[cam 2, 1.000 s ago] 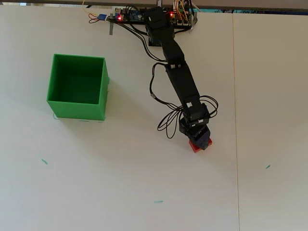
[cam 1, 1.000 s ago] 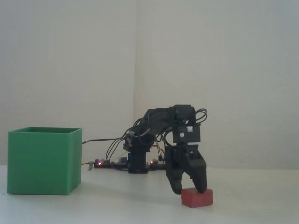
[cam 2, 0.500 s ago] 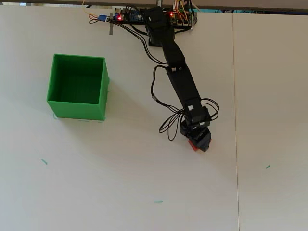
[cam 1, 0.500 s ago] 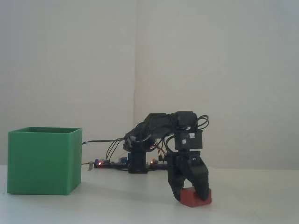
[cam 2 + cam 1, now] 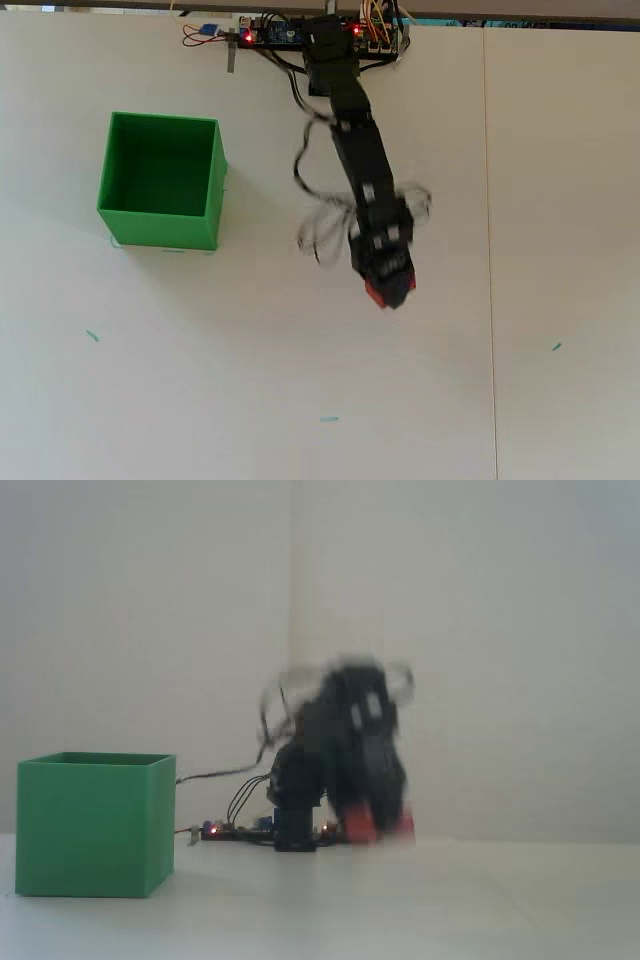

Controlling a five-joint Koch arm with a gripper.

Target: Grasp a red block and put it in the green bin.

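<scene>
At the blurred arm's tip we see the gripper (image 5: 378,825) clamped on the red block (image 5: 381,292), held clear of the table (image 5: 250,380) in the fixed view. We note the green bin (image 5: 160,180) stands well apart, left of the arm in both views, its top open.

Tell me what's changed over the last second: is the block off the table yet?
Yes. The gripper, which was closing over the red block on the table, now carries it clear of the surface. In the overhead view the arm has swung left, toward the green bin. Motion blur hides how the jaws stand. The bin, still empty, and the circuit board have not moved.
</scene>
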